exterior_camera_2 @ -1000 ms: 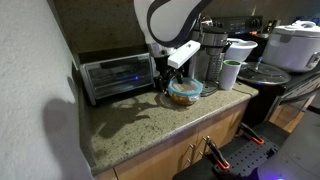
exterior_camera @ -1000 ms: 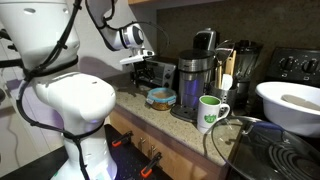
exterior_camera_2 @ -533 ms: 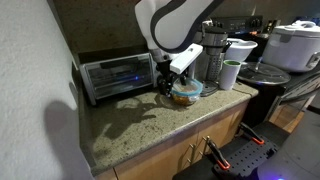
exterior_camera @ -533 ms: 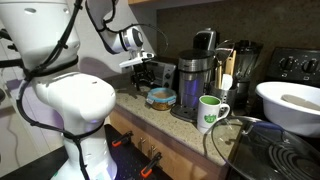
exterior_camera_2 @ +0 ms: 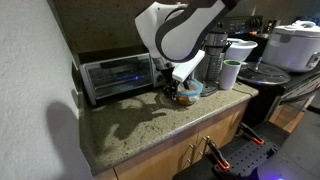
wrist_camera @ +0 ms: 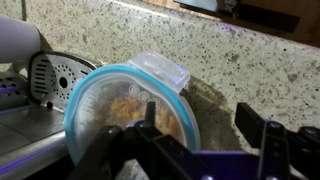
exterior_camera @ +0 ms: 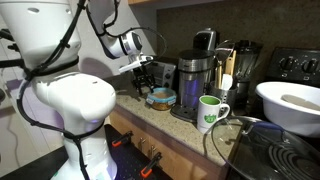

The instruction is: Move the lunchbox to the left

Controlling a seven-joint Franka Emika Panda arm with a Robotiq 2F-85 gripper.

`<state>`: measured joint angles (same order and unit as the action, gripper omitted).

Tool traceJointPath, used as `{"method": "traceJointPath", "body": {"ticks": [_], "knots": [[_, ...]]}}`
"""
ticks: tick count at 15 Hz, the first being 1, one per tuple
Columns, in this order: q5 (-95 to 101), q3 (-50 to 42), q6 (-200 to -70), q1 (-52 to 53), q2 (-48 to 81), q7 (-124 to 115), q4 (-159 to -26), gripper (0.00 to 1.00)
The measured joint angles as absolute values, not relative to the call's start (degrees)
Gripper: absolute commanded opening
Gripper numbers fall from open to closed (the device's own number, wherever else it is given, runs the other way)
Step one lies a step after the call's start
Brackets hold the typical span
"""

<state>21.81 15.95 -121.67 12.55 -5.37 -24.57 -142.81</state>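
Note:
The lunchbox (exterior_camera: 160, 98) is a low round container with a teal lid and tan contents. It sits on the speckled counter in both exterior views, partly hidden by the arm in one of them (exterior_camera_2: 187, 92). In the wrist view the lunchbox (wrist_camera: 115, 105) fills the left half, its clear tab pointing up. My gripper (wrist_camera: 205, 120) is open just above it, with one finger over the lid and the other over bare counter to the right. In the exterior views the gripper (exterior_camera: 146, 78) (exterior_camera_2: 172, 92) hangs at the lunchbox's left side.
A toaster oven (exterior_camera_2: 115, 75) stands left of the lunchbox. A coffee maker (exterior_camera: 192, 85) and a white-and-green mug (exterior_camera: 210, 112) stand to the right, with a large white bowl (exterior_camera: 290, 105) on the stove. Bare counter (exterior_camera_2: 140, 125) lies in front.
My gripper has come down and a little away from the toaster oven, from above the lunchbox to just over its lid. The lunchbox has not moved.

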Motion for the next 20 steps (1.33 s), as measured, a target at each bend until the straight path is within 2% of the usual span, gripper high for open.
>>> {"method": "traceJointPath", "body": {"ticks": [6,7,10,20], "knots": [[24.37,15.94,-121.79,12.55,-5.13,-25.55,-142.73,0.05],[24.57,15.95,-121.96,12.57,-5.11,-25.61,-142.73,0.03],[24.83,15.99,-122.69,12.8,-5.1,-25.66,-142.69,0.05],[24.85,16.68,-125.37,14.22,-4.77,-25.67,-141.96,0.04]]}}
